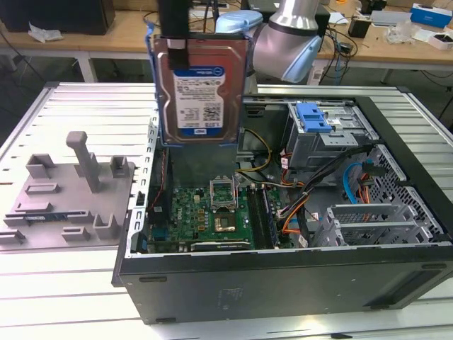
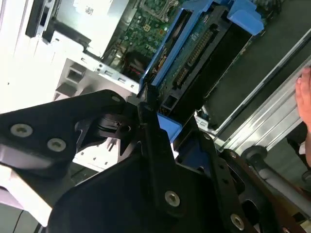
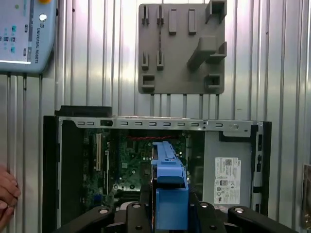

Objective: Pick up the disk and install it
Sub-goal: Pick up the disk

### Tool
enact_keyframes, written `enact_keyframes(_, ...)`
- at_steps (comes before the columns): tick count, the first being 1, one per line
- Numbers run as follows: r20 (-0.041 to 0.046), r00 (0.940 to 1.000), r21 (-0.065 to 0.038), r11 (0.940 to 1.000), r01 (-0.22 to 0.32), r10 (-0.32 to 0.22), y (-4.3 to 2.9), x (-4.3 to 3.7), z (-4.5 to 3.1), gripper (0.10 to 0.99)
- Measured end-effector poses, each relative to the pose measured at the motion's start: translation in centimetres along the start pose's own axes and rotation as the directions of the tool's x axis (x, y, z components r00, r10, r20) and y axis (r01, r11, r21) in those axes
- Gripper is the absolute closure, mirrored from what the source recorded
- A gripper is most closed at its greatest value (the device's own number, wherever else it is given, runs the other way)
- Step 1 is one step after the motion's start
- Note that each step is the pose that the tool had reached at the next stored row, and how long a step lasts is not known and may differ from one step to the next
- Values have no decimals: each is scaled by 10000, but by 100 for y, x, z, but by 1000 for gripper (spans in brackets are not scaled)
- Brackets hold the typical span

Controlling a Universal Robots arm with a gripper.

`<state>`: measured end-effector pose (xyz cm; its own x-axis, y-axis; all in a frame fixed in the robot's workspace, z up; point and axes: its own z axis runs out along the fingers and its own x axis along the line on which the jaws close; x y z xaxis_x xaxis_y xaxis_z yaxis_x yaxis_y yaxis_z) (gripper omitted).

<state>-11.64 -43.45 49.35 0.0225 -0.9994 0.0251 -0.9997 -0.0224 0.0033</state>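
The disk (image 1: 199,92), a silver hard drive with a white-and-blue label in a bright blue carrier, hangs upright above the open computer case (image 1: 283,276). It hangs over the case's far side in the exterior view, above the motherboard (image 1: 212,212). My gripper (image 1: 178,57) is shut on its upper edge, one black finger lying over the drive's face. Both wrist views look along the disk: its blue carrier edge (image 3: 169,189) stands between the black fingers, and its connector side (image 2: 194,53) faces up toward the gripper.
A grey fixture plate (image 1: 71,191) with upright pegs lies on the slatted table at the exterior view's left. A drive cage with a blue latch (image 1: 315,117) sits inside the case, beside loose cables. A person's hand (image 3: 7,194) rests near the case, and a teach pendant (image 3: 24,34) lies beyond.
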Motion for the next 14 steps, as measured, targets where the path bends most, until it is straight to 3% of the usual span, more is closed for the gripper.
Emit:
enact_keyframes(7,0,10000,0,10000,0,0,-351,165,3,722)
enact_keyframes(11,0,10000,0,10000,0,0,-622,297,5,722)
enact_keyframes(14,0,10000,-1,10000,-1,1,-775,373,7,722)
